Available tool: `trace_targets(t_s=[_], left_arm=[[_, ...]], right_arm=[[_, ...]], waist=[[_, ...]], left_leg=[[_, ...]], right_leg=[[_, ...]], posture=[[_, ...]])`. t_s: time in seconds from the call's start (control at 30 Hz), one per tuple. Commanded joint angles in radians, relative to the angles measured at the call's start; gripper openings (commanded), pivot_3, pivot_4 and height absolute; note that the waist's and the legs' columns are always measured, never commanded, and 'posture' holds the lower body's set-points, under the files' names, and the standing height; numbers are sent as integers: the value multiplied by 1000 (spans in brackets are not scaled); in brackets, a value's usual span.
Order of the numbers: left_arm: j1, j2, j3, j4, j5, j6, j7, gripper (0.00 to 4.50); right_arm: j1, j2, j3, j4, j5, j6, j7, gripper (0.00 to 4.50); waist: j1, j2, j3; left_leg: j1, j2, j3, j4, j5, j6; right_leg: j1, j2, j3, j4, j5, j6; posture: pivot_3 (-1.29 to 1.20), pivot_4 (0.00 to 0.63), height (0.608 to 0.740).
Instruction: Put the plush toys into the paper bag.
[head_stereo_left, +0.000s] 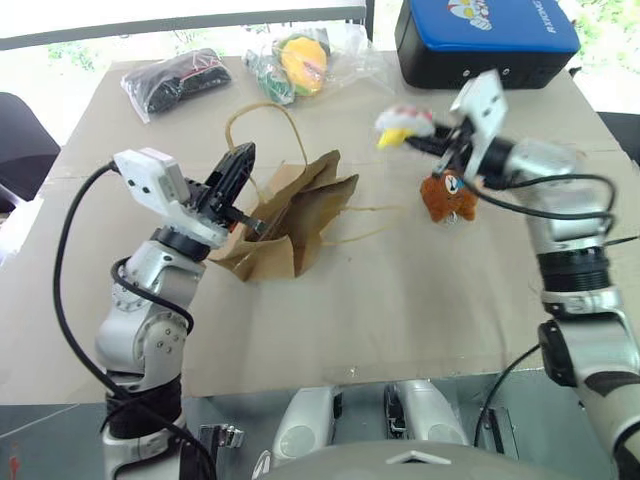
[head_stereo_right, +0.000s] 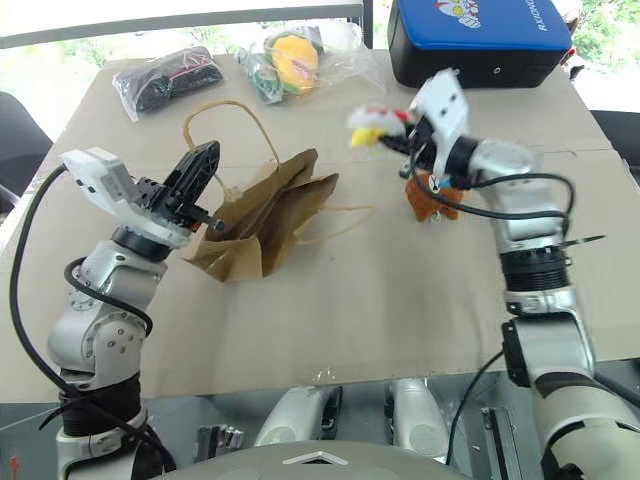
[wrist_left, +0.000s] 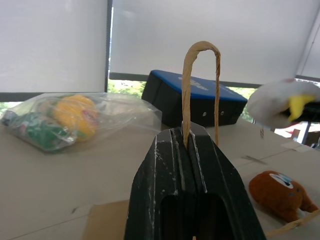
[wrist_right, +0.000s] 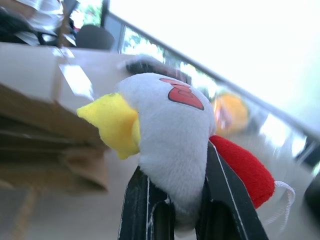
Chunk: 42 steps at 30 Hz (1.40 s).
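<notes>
Kraft paper bag (head_stereo_left: 290, 215) lies crumpled on the cardboard-covered table (head_stereo_left: 380, 310), one twisted-cord handle (wrist_left: 200, 85) pulled up and pinched between the closed fingers of the left gripper (head_stereo_left: 238, 172). Right gripper (head_stereo_left: 432, 140), raised above the table, is clamped on the white plush toy (wrist_right: 170, 135), whose yellow part and red top stick out on either side of the fingers. Round brown plush toy (head_stereo_left: 447, 197) sits on the table below that hand, apart from the bag. Near the far edge rest a bagged yellow-green toy (head_stereo_left: 300, 62), a bagged dark item (head_stereo_left: 175, 80) and a blue case (head_stereo_left: 485, 38).
</notes>
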Motion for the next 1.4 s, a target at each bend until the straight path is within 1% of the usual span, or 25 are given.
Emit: trace_targets(t_s=[0.03, 0.17, 0.27, 0.37, 0.5, 0.6, 0.63, 0.67, 0.7, 0.73, 0.77, 0.8, 0.87, 1.0, 1.07, 1.17, 1.27, 1.4], left_arm=[[-32, -15, 2, -13, -31, 6, 16, 0], [-55, -32, -7, -3, -42, 15, 18, 0], [-60, -45, -16, -7, -53, 16, 11, 0], [-51, -55, -36, -21, -48, 15, 8, 0], [-44, -73, -55, -29, -39, 7, 14, 0], [-40, -93, -67, -37, -37, -4, 20, 0], [-37, -100, -70, -43, -37, -6, 22, 0], [-31, -108, -72, -51, -41, -9, 25, 0], [-28, -114, -73, -57, -42, -10, 27, 0], [-21, -120, -73, -65, -46, -12, 30, 0], [-10, -127, -66, -74, -54, -16, 34, 0], [-1, -132, -58, -80, -61, -19, 38, 0], [20, -142, -35, -89, -81, -29, 43, 0], [31, -161, 11, -88, -139, -34, 69, 0], [30, -175, 25, -84, -171, -35, 81, 0], [11, -204, 39, -72, -233, -30, 112, 0], [-45, -239, 108, -44, -392, -33, 196, 0], [-53, -221, 150, -22, -460, -22, 215, 0]], right_arm=[[-12, -28, 44, -129, 32, 20, 56, 23], [-25, -44, 177, -156, -53, -20, 99, 23], [-49, -17, 266, -71, -139, -100, 99, 23], [-123, 37, 358, 80, -231, -217, 112, 23], [-207, 128, 448, 223, -272, -302, 181, 23], [-256, 205, 492, 365, -312, -363, 189, 23], [-270, 236, 487, 409, -301, -365, 202, 23], [-280, 251, 491, 444, -298, -384, 226, 824], [-286, 260, 490, 467, -296, -399, 244, 1185], [-292, 265, 487, 491, -307, -422, 240, 1779], [-298, 269, 476, 514, -324, -446, 207, 2171], [-300, 270, 465, 526, -332, -460, 190, 2758], [-286, 242, 440, 503, -315, -452, 211, 3641], [-233, 138, 360, 384, -246, -340, 261, 3641], [-208, 84, 331, 334, -241, -313, 266, 3641], [-174, 25, 270, 263, -210, -203, 248, 3641], [-125, -40, 188, 212, -176, -76, 213, 3641], [-76, -129, 127, 217, -189, 42, 156, 3641]], waist=[[-1, 0, 0], [-1, 0, 0], [3, -1, 1], [2, -2, 1], [1, -3, 2], [1, -3, 2], [1, -4, 2], [1, -4, 2], [2, -4, 2], [4, -4, 2], [5, -4, 2], [4, -4, 2], [4, -4, 3], [7, -4, 3], [7, -4, 3], [4, -4, 3], [4, -5, 3], [6, -5, 3]], left_leg=[[0, 0, 0, 0, 0, 0], [0, 0, 0, 0, 0, 0], [0, 0, 0, 1, 0, 0], [0, 0, 1, 1, 0, 0], [0, 0, 0, 1, 0, 0], [0, 0, 0, 1, 0, 0], [0, 0, 0, 1, 0, 0], [0, 0, 0, 1, 0, 0], [0, 0, 0, 1, 0, 0], [0, 0, 0, 1, 0, 0], [0, 0, -1, 2, 0, 0], [0, 0, -1, 2, 0, 0], [0, -1, -1, 2, 0, 0], [-1, 0, -2, 2, 0, 0], [-1, 0, -2, 2, 0, 0], [-1, 0, -2, 2, 0, 0], [-1, 0, -2, 2, 0, 0], [-2, 0, -2, 3, 0, 0]], right_leg=[[0, 0, 0, 0, 0, 0], [0, 0, 0, 0, 0, 0], [0, 0, 0, 0, 0, 0], [0, 0, 0, 0, 0, 0], [0, 0, 0, 0, 0, 0], [0, 0, -1, 0, 0, 0], [0, 0, -1, 0, 0, 0], [0, 0, -1, 0, 0, 0], [0, 0, -1, 0, 0, 0], [0, 0, -1, 0, 0, 0], [0, 0, -2, 0, 0, 0], [0, 0, -2, 0, 0, 0], [0, -1, -2, 0, 0, 0], [0, -1, -3, 0, 0, 0], [0, -1, -3, 0, 0, 0], [0, -1, -3, 0, 0, 0], [0, -1, -3, 0, 0, 0], [0, -1, -3, 0, 0, 0]], posture=[[0, 150, 740], [0, 150, 740], [0, 150, 740], [0, 150, 740], [0, 150, 740], [0, 150, 740], [0, 150, 740], [0, 150, 740], [0, 150, 740], [0, 150, 740], [0, 150, 740], [0, 150, 740], [0, 150, 740], [0, 150, 740], [0, 150, 740], [0, 150, 740], [0, 150, 740], [0, 150, 740]])
